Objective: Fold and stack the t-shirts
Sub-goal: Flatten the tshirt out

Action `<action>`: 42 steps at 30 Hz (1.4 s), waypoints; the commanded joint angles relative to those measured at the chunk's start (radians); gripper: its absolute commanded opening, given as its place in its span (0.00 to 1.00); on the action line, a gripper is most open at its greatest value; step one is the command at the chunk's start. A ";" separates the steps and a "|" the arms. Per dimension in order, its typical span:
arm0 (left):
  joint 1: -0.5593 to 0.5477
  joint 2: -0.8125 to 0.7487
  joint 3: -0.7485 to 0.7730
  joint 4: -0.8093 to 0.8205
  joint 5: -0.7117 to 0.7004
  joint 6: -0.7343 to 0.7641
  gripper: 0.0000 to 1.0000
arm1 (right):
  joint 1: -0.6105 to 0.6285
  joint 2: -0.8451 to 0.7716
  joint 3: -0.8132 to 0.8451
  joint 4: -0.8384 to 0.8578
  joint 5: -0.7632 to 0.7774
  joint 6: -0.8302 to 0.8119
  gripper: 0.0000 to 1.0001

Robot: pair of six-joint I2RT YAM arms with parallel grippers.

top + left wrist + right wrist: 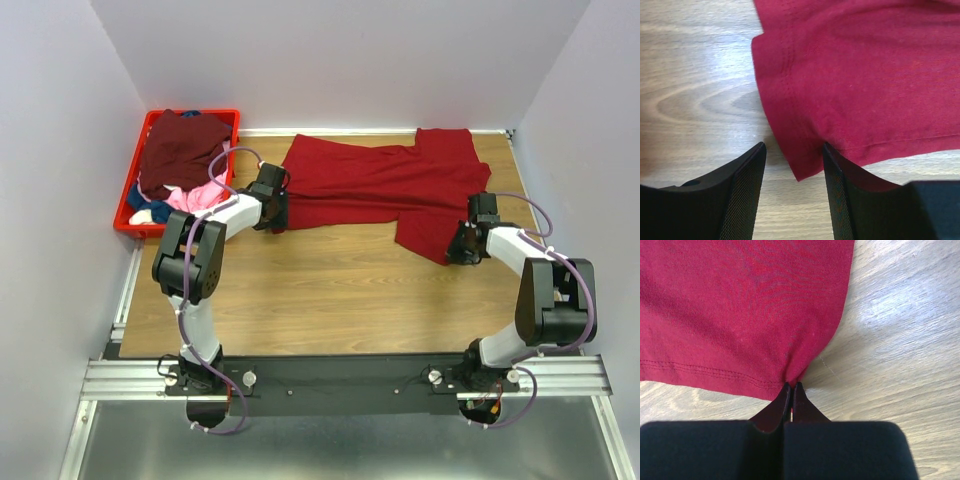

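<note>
One bright red t-shirt (385,185) lies spread across the far half of a wooden table (330,290), worked at by two black-and-white arms, one gripper at each of its near ends. A single red plastic crate (225,113) sits at the table's far left corner. It holds a heap of at least three more shirts: a dark maroon one (180,150) on top, a pink one (195,195) and a dark blue one (140,203) below it.

The red shirt is rumpled rather than flat, stretched wide from left to right, with a broad flap angling down toward the right and a piece bunched near the back wall. Its cloth is a plain knit with a double-stitched hem, seen in both wrist views.

The left gripper (794,150) is spread open at the shirt's left end. A pointed hemmed corner of the cloth lies on the wood between its two fingers, close against the right-hand finger (840,190), and is not gripped. The right gripper (791,387) is clamped on the shirt's lower right corner. Its fingertips are pressed together over a small pinch of fabric at the hem, and folds in the cloth run up from that point. The rest of the shirt lies on the table beyond both grippers, away from the arms' bases.
</note>
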 commanded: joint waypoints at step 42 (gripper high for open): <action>0.086 -1.028 0.524 0.220 0.074 0.346 0.00 | 0.005 -0.469 1.232 -0.091 0.432 -0.427 0.01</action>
